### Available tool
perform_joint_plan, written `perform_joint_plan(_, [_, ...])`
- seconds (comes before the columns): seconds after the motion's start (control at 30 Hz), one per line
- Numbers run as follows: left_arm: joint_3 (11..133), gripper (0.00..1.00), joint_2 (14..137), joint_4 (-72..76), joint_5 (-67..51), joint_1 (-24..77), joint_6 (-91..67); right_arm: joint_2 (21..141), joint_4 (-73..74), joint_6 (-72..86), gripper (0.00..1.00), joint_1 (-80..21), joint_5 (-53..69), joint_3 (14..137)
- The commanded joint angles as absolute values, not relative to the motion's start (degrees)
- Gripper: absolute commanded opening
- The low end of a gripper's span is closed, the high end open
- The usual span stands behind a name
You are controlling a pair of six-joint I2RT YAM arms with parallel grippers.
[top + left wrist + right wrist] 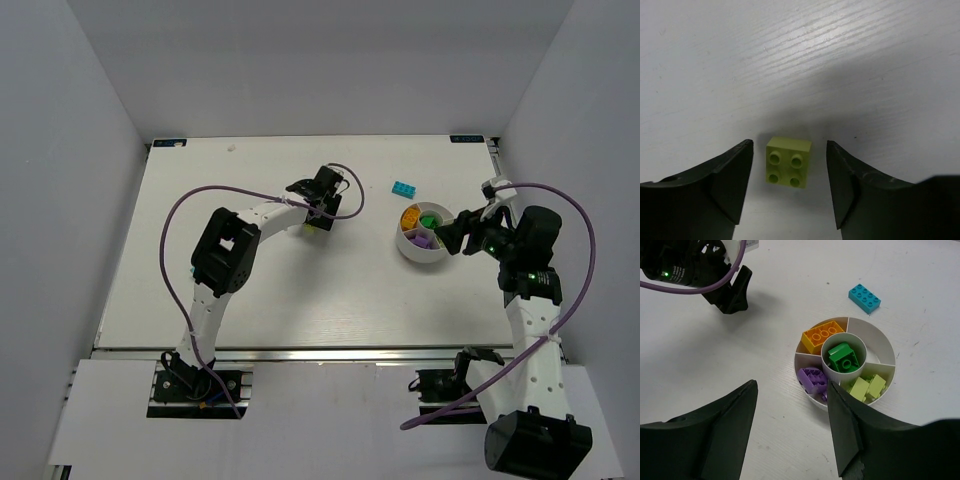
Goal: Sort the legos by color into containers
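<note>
Your left claw (789,167) stands open and empty, low over the bench (850,60). The lime-yellow brick (789,161) lies studs-up between its fingers and touches neither. The brick sits slightly skewed to the jaws; if you close as it lies, I judge the pads may catch its corners and twist or skid it on the smooth surface. Your right claw (792,405) is likewise open and empty, with the bowl (879,337) just ahead of it, toward its right finger, so a delivery there risks arm contact. The cyan brick (864,298) lies beyond the bowl, unsorted. Bench: white, faint grain, patches of glare. Plain pale walls (80,120) enclose three sides.
</note>
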State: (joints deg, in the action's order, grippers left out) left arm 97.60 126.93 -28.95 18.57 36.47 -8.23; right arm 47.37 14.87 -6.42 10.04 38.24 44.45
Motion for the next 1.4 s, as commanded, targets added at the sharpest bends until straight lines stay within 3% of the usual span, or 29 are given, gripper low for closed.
perform_joint_plan(0.0, [98.8, 0.69, 125.8, -31.6, 18.0, 35.7, -9.0, 46.8, 12.7, -6.2, 0.63, 10.6, 39.4, 44.6])
perform_joint_plan(0.17, [99.2, 0.44, 126.3, -33.1, 14.9, 35.7, -9.6, 46.8, 11.9, -5.3, 0.62, 11.1, 39.3, 43.9])
perform_joint_plan(0.23, [99.1, 0.42, 126.0, -33.7, 13.3, 35.2, -9.8, 46.8, 12.0, -5.3, 0.62, 11.1, 39.3, 43.9])
perform_joint_plan(0.33, [97.0, 0.27, 123.2, -31.9, 10.7, 35.2, -9.5, 46.9, 12.4, -5.4, 0.63, 11.2, 39.7, 43.9])
perform_joint_plan(0.43, [89.8, 0.16, 117.1, -23.4, 4.5, 35.7, -6.8, 48.6, 15.5, -6.9, 0.88, 11.2, 43.3, 44.7])
perform_joint_plan(0.47, [87.0, 0.14, 111.1, -20.2, -3.3, 36.3, -3.1, 50.2, 16.9, -7.6, 0.89, 11.1, 46.3, 45.3])
perform_joint_plan(0.53, [76.2, 0.15, 104.1, -7.8, -10.2, 37.3, -0.3, 52.5, 22.0, -8.9, 0.89, 11.0, 49.3, 47.6])
perform_joint_plan(0.57, [72.3, 0.16, 97.6, -3.3, -19.5, 37.4, 1.7, 54.8, 23.6, -9.2, 0.89, 10.6, 52.0, 48.6])
perform_joint_plan(0.63, [62.6, 0.17, 92.0, 9.2, -25.9, 37.4, 2.2, 57.3, 27.4, -8.8, 0.83, 10.5, 55.2, 50.9])
perform_joint_plan(0.7, [59.3, 0.17, 87.1, 14.5, -30.7, 37.9, 1.5, 60.8, 28.9, -7.0, 0.55, 9.3, 57.6, 52.4])
perform_joint_plan(0.77, [59.7, 0.16, 87.0, 14.1, -33.8, 38.5, 1.4, 65.7, 32.3, -6.2, 0.36, 7.0, 58.9, 56.2])
perform_joint_plan(0.8, [60.0, 0.16, 87.2, 14.1, -36.2, 38.5, 1.4, 67.2, 33.4, -5.6, 0.33, 6.3, 58.6, 57.7])
perform_joint_plan(0.9, [61.2, 0.15, 88.6, 15.0, -37.5, 41.0, 1.4, 71.5, 35.2, -2.7, 0.38, 3.1, 60.7, 61.6])
perform_joint_plan(0.97, [62.2, 0.16, 89.5, 14.9, -36.5, 42.4, 2.1, 72.9, 33.9, -0.5, 0.48, 1.1, 61.4, 62.8])
perform_joint_plan(1.13, [65.6, 0.20, 91.7, 12.4, -33.5, 45.2, 4.9, 76.7, 34.5, 4.1, 0.58, -2.4, 62.2, 65.3])
perform_joint_plan(1.17, [66.0, 0.21, 91.8, 12.1, -33.3, 46.0, 6.1, 77.3, 34.6, 4.5, 0.65, -2.9, 62.7, 65.4])
perform_joint_plan(1.37, [69.0, 0.22, 93.2, 10.2, -29.2, 48.2, 10.3, 81.3, 34.9, 5.7, 0.72, -4.8, 63.5, 64.8])
